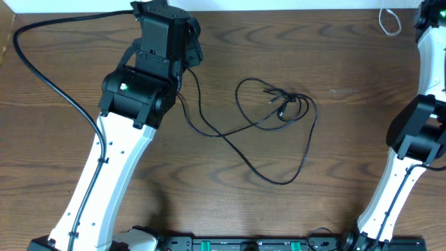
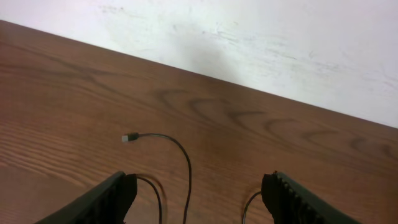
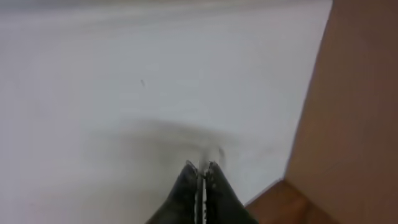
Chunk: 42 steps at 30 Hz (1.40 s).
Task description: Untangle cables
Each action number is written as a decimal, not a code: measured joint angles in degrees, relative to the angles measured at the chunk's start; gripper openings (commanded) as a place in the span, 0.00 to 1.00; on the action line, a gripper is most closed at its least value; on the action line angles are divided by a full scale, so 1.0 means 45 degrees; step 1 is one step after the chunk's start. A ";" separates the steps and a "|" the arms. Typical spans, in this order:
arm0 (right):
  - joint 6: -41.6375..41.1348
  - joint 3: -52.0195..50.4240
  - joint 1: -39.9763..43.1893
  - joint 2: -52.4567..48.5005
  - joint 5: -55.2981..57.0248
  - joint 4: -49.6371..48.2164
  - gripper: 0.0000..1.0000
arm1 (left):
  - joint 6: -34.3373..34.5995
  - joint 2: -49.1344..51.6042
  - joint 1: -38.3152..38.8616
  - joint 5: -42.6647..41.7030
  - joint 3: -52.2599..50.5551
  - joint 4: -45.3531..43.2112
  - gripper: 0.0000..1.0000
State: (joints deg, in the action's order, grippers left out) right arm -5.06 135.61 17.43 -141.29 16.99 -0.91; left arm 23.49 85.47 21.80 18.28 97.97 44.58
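Note:
A thin black cable (image 1: 307,149) lies in loose loops mid-table, knotted on itself at a small tangle (image 1: 283,106). One strand runs left under my left wrist (image 1: 164,35). In the left wrist view that black cable (image 2: 186,168) passes between the fingers of my open left gripper (image 2: 199,198) and ends in a small plug (image 2: 130,137) on the wood. A white cable (image 1: 389,21) loops at the far right corner beside my right arm (image 1: 431,17). My right gripper (image 3: 204,168) is shut, a thin white strand pinched between its fingers, past the table's corner.
The table's far edge (image 2: 261,90) meets a white surface just beyond the left gripper. A thick black arm wire (image 1: 49,80) curves along the left side. The table's corner (image 3: 292,186) sits right of the right gripper. Arm bases stand at the front edge.

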 measured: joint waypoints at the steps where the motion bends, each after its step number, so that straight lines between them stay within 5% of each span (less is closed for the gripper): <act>1: 0.0034 0.0000 0.0024 -0.0078 -0.0005 0.0189 0.99 | 0.0000 0.0000 0.0000 0.0000 0.0000 0.0000 0.70; 11: -0.0058 -0.0010 0.0355 -0.0806 -0.0758 0.2419 0.99 | 0.0000 0.0000 0.0000 0.0000 0.0000 0.0000 0.70; 20: -0.0403 -0.0068 0.0335 0.0233 -0.3415 0.6790 0.99 | -0.0039 0.0151 0.0000 -0.0403 0.0000 0.0015 0.70; 30: -0.0583 0.0058 0.0272 0.4469 -0.9753 1.0982 0.99 | -0.1486 0.0413 0.0000 -0.2424 0.0000 0.0753 0.70; 36: -0.0219 0.0068 0.0262 0.4522 -1.3236 1.3867 0.99 | -0.2191 0.0418 0.0000 -0.3483 0.0000 0.2093 0.70; 42: 0.1423 0.0063 -0.0199 0.4478 -1.4022 1.6776 0.96 | -0.3852 0.0821 0.0000 -0.6620 0.0000 0.2817 0.70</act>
State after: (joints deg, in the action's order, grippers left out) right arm 1.34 135.90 16.53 -121.14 -46.11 74.59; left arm 6.15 89.17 21.80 -11.51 97.97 57.25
